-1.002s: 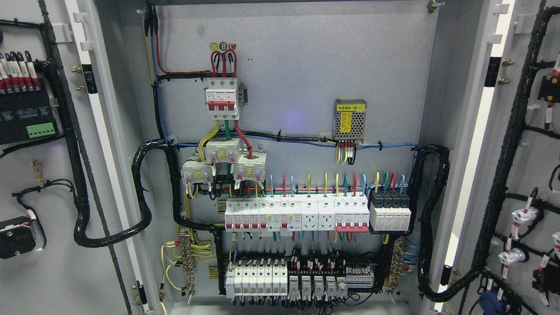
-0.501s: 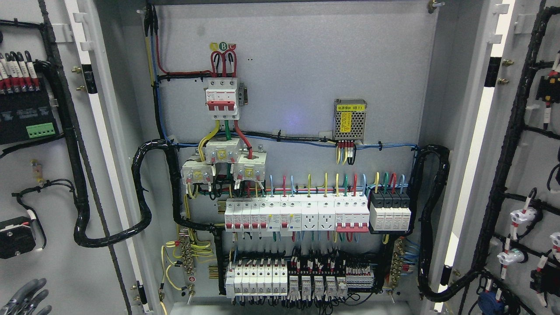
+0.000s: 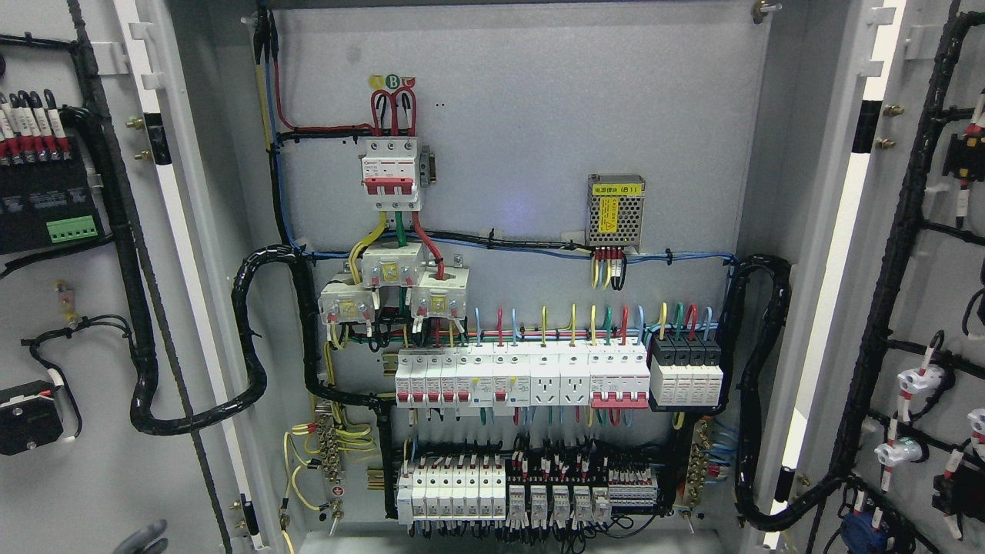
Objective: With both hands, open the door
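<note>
Below the black switch box [image 3: 29, 419] on the left door [image 3: 85, 492], a grey fingertip of the left hand [image 3: 142, 537] pokes up from the bottom edge, too little showing to tell whether its fingers are apart or curled. Both that door and the right door [image 3: 935, 292] stand swung wide open on either side of the cabinet's breaker panel [image 3: 523, 185].

You face the open cabinet — left door [image 3: 69, 308] and right door [image 3: 923, 308] both swung wide, wiring on their inner faces. On the back panel [image 3: 539, 115], a red-handled breaker [image 3: 391, 171] sits above rows of breakers [image 3: 523, 377]. Grey fingertips [image 3: 142, 536] show at the lower left edge.
</note>
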`<state>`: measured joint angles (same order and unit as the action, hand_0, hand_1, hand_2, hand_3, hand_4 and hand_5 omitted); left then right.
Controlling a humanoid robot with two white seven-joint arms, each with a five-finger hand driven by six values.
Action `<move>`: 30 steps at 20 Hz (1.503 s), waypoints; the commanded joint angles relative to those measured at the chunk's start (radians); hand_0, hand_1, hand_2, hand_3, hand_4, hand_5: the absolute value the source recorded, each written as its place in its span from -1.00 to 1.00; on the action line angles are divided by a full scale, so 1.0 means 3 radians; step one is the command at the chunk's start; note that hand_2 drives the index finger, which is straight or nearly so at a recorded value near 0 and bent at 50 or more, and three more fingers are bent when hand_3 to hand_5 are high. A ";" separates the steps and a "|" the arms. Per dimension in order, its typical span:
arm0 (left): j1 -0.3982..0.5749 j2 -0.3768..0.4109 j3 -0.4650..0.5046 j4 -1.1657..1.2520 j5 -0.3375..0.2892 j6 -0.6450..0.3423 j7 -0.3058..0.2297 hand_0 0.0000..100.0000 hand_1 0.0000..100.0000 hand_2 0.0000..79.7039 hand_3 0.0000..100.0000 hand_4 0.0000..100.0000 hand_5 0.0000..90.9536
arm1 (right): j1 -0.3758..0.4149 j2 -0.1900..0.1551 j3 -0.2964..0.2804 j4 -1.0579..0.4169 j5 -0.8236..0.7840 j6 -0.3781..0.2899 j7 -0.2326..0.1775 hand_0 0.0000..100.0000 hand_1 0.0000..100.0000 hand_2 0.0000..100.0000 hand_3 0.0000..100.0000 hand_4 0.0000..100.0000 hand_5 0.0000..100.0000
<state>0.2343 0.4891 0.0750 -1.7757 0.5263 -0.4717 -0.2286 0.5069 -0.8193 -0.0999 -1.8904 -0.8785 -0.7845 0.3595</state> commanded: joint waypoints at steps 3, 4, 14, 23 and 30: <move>0.0272 -0.0234 -0.0695 -0.0089 -0.0485 -0.0033 0.0005 -1.00 -1.00 -1.00 -1.00 -0.93 -1.00 | -0.0033 0.0291 0.0762 0.0027 0.0396 -0.0336 -0.0007 -1.00 -1.00 -1.00 -1.00 -1.00 -1.00; 0.0323 -0.0270 -0.0735 -0.0069 -0.0577 -0.0033 0.0010 -1.00 -1.00 -1.00 -1.00 -0.93 -1.00 | -0.0079 0.0393 0.0849 0.0073 0.0498 -0.0305 -0.0007 -1.00 -1.00 -1.00 -1.00 -1.00 -1.00; 0.0630 -0.0664 -0.1078 0.0805 -0.1304 -0.0028 0.0010 -1.00 -1.00 -1.00 -1.00 -0.93 -1.00 | -0.0115 0.1114 0.1340 0.0502 0.0909 -0.0095 -0.0033 -1.00 -1.00 -1.00 -1.00 -1.00 -1.00; 0.0630 -0.0791 -0.1170 0.1848 -0.1407 -0.0023 0.0010 -1.00 -1.00 -1.00 -1.00 -0.93 -1.00 | 0.0457 0.1376 0.1366 0.1060 0.0903 -0.0146 -0.0027 -1.00 -1.00 -1.00 -1.00 -1.00 -1.00; 0.0574 -0.0955 -0.1171 0.2676 -0.1458 -0.0008 0.0005 -1.00 -1.00 -1.00 -1.00 -0.94 -1.00 | 0.0953 0.1402 0.1514 0.1361 0.0919 -0.0218 -0.0007 -1.00 -1.00 -1.00 -1.00 -1.00 -1.00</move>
<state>0.4151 0.2743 -0.2370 -1.3084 0.1059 -0.4784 -0.2208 0.6860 -0.4711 0.2807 -1.6347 -0.6075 -0.7855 0.3507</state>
